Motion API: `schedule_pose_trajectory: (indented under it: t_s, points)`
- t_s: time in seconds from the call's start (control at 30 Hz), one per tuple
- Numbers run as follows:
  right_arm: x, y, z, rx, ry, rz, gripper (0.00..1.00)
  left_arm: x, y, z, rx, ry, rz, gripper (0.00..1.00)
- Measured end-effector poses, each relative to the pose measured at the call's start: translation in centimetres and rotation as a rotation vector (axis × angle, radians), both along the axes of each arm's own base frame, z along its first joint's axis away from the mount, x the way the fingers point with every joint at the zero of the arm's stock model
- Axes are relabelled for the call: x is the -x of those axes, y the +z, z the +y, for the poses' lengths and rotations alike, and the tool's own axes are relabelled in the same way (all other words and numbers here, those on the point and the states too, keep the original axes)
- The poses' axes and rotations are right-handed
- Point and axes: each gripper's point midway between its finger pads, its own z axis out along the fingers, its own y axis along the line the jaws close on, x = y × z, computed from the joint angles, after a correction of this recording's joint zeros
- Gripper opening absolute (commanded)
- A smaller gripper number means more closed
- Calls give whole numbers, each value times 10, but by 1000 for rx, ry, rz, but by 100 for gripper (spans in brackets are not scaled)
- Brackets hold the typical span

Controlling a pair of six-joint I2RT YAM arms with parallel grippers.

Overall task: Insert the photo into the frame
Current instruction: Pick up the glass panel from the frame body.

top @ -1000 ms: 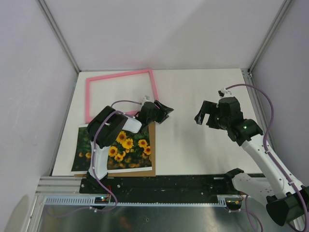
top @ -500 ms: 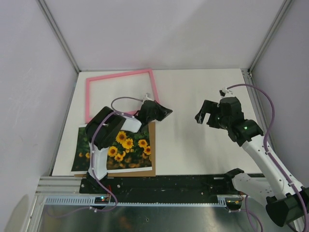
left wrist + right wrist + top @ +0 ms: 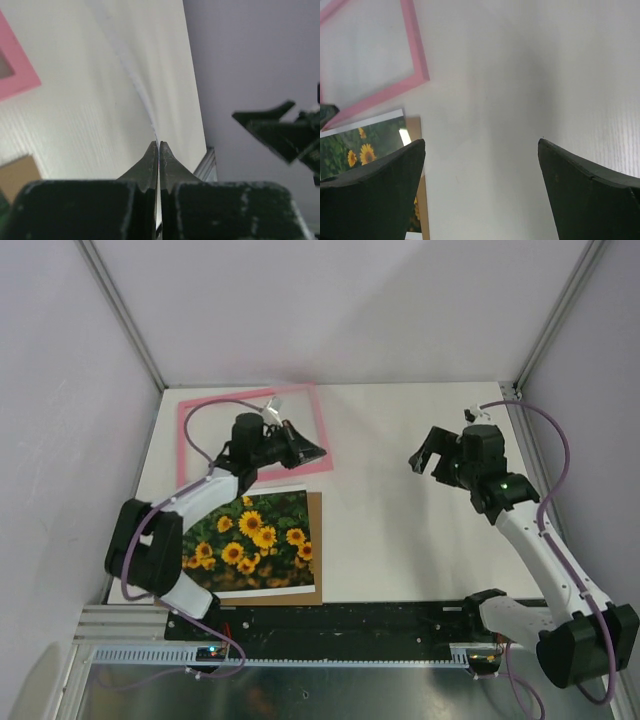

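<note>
**Photo lies outside frame**

From above, the photo [image 3: 255, 540] is seen lying on a brown backing board [image 3: 315, 550], just nearer than the pink frame [image 3: 183, 440] on the worktop [image 3: 420, 540]. Only the left wrist view shows the left end effector [image 3: 158, 145] pressed shut on a thin clear sheet. The right end effector [image 3: 482, 142] is spread wide and empty.

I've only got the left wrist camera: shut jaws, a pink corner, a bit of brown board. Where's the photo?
Observer: The photo lies face up on the brown backing board, near the front edge of the table. It is not in the frame.
Operator: Where is my left gripper relative to the frame?
Observer: The left gripper is by the frame's near right corner, beyond the photo.
Operator: And the right arm?
Observer: The right gripper is open and empty, above bare table to the right of the frame.
</note>
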Motion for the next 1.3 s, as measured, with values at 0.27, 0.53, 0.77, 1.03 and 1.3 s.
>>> schedule_pose_trajectory:
  t_s: [0.27,0.53,0.77,1.03,1.3]
  points:
    - [-29,-14,24,-46,103,-2,99,63,2,36,-75,-175,22,0]
    - [-53,-14,27,-209,207,-12,100,107,33,50,-119,-306,-116,0]
    - [-61,15,23,-343,298,-99,99,130,65,52,-124,-400,-279,0]
    - [-60,41,14,-402,387,-187,99,139,116,52,-110,-429,-456,0]
    - [-51,74,23,-448,514,-296,99,152,151,54,-96,-430,-560,0]
